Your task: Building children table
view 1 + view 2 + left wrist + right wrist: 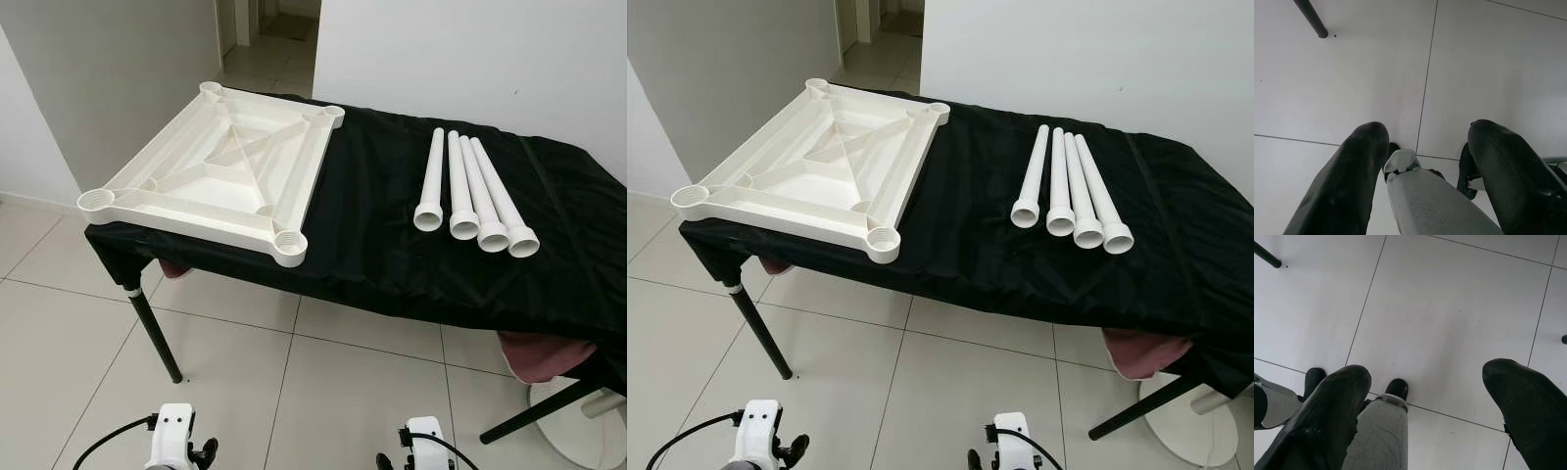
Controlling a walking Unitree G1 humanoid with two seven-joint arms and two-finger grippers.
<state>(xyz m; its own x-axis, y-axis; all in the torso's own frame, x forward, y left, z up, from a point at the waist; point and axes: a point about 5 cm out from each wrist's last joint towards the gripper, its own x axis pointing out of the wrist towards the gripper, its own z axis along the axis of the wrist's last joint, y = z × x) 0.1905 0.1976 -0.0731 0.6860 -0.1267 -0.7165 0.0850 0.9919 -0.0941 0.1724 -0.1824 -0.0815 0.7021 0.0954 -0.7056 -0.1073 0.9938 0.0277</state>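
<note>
1. Your white table top [220, 171] lies upside down on the black-covered table [392, 245], far up and ahead of both grippers, on the left gripper's side. One round leg hole [290, 246] sits at the corner nearest you, and the other three corners have holes too.
2. The four white legs [472, 193] lie side by side on the black cloth, touching or nearly touching, ahead on the right gripper's side and well apart from the table top. Their wide ends point back toward you.
3. Your left gripper [1420, 171] hangs low, pointing down at the tiled floor [1376, 63]. Its fingers [1347, 181] are spread wide and hold nothing.
4. Your right gripper [1430, 406] hangs low too, spread wide and holding nothing.
5. I think nothing is built yet. You likely have to lift an arm and pick up one leg first.
6. Watch out: the legs are round, so a bump could roll them off the edge near you.
7. The table top's near corners sit at the cloth's edge, so pushing hard there could tip or slide it.
8. A tilted leg may jam in its hole.
</note>
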